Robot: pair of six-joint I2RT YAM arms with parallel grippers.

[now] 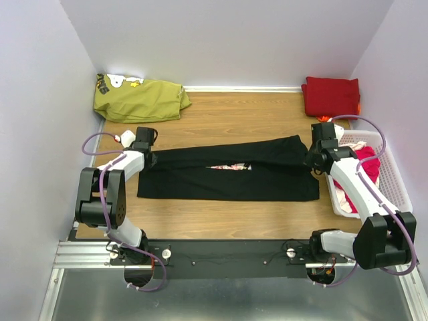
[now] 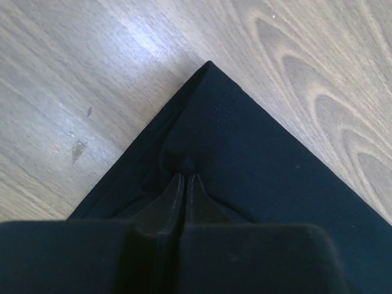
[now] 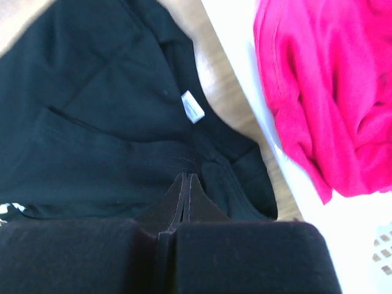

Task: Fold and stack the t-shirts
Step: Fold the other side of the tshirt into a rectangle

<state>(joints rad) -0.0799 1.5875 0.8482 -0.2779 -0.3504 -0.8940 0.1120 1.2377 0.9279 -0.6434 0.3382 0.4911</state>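
**A:** Where is the black cotton short-sleeved t-shirt (image 1: 227, 175) to be found?

**B:** It is spread lengthwise across the middle of the wooden table (image 1: 234, 114). Its long edges appear to be turned in toward the centre, and a strip of multicoloured print (image 1: 231, 166) is exposed in the gap between them.

**A:** How is it held?

**B:** It is pinched at both ends. The left gripper (image 2: 185, 177) is clenched on the pointed left corner, where the cloth is puckered at the tips. The right gripper (image 3: 185, 177) is closed on the opposite end, near the white sewn-in label (image 3: 193, 106).

**A:** What can be counted as done?

**B:** A dark red t-shirt (image 1: 330, 95) is seen folded at the far right corner. An olive-green printed shirt (image 1: 140, 100) is laid at the far left corner, though only loosely folded, it seems. No stack is seen yet.

**A:** And what is left?

**B:** The black one is judged part-folded: the crosswise folds are yet to be made, and then it must be stacked. Bright pink t-shirts (image 1: 366, 164) are heaped unfolded in the white plastic basket (image 1: 396, 182) at the right edge. Most of the work is therefore judged to lie ahead.
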